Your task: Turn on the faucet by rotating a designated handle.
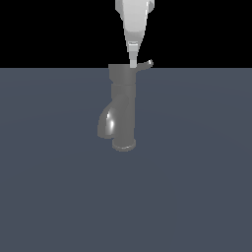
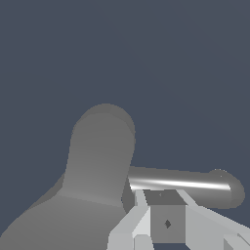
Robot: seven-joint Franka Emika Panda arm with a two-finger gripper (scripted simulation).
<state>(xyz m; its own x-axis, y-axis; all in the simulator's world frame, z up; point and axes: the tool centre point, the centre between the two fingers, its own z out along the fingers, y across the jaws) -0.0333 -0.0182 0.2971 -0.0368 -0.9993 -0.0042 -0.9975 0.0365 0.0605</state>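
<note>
Seen first in the exterior view, the faucet (image 1: 123, 110) stands upright near the middle of a plain blue-grey floor (image 1: 197, 187), its round base flange resting on that surface. Its thick spout curves down toward the exterior view's left, with a bright glint on its bend. From the cylindrical top cap the handle (image 1: 145, 64) pokes out toward the exterior view's right, thin and tipped slightly upward, its end showing against the black background. The arm comes straight down from above, and the gripper (image 1: 133, 63) has its pale tip right at the cap's top edge, just beside the handle's root; whether it touches the cap or the lever cannot be told from here. From this side the fingers overlap into one narrow wedge, so their spread does not show. Nothing else lies on the floor around the tap.

Turning to the wrist view, the faucet's (image 2: 100, 146) body fills the near field, and the handle (image 2: 180, 183) runs out from it as a broad matte lever with a rounded end. The gripper (image 2: 163, 197) sits close against that lever near its root, its two fingers (image 2: 139, 207) angled inward, a narrow gap between them. They do not visibly clasp the lever.
</note>
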